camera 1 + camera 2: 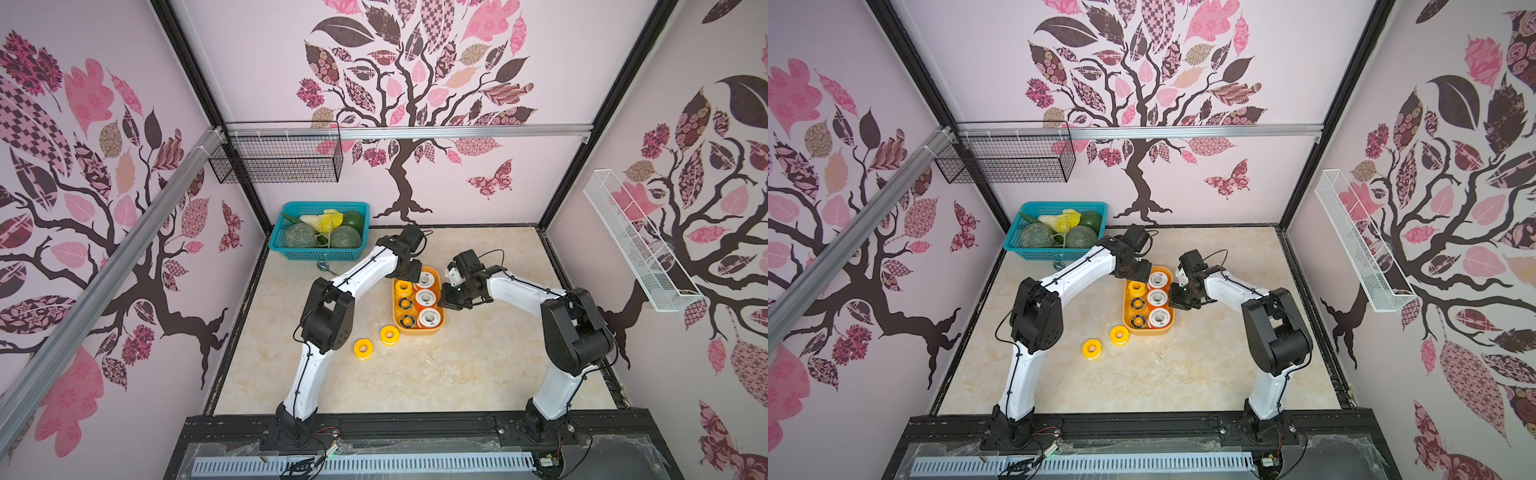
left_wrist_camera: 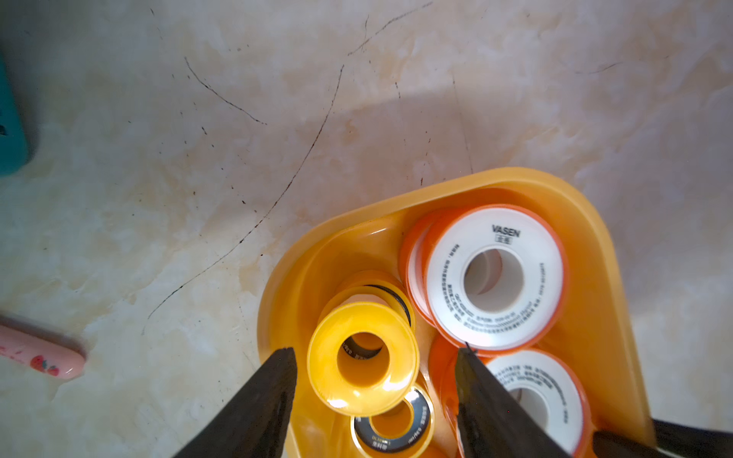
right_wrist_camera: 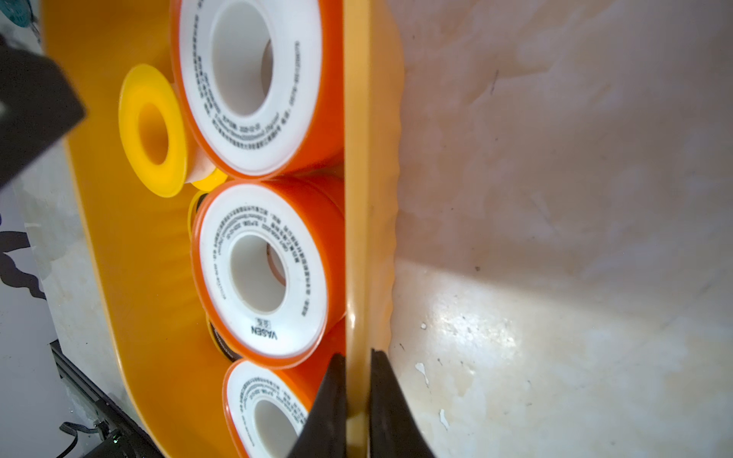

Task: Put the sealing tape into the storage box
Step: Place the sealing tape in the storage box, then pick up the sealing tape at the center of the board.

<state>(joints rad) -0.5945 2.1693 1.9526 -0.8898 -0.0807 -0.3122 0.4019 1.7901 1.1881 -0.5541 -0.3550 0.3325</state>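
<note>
The orange-yellow storage box (image 1: 419, 332) (image 1: 1148, 332) stands mid-table and holds several rolls of sealing tape: three white-and-orange ones (image 1: 425, 298) and smaller yellow ones (image 1: 398, 287). My left gripper (image 1: 409, 272) (image 2: 377, 349) hangs open over the box's far end. Its fingers stand either side of a plain yellow roll (image 2: 323, 359) without touching it. That roll lies tilted on another roll. My right gripper (image 1: 449, 301) (image 3: 357, 355) is shut on the box's right rim (image 3: 357, 198). Two more yellow rolls (image 1: 357, 351) (image 1: 384, 336) lie on the table to the front left of the box.
A teal basket (image 1: 318, 253) of vegetables stands at the back left. On the back wall hangs a black wire basket (image 1: 278, 158), and on the right wall a white mesh shelf (image 1: 636, 241). A pink handle (image 2: 39, 357) lies on the table near the teal basket.
</note>
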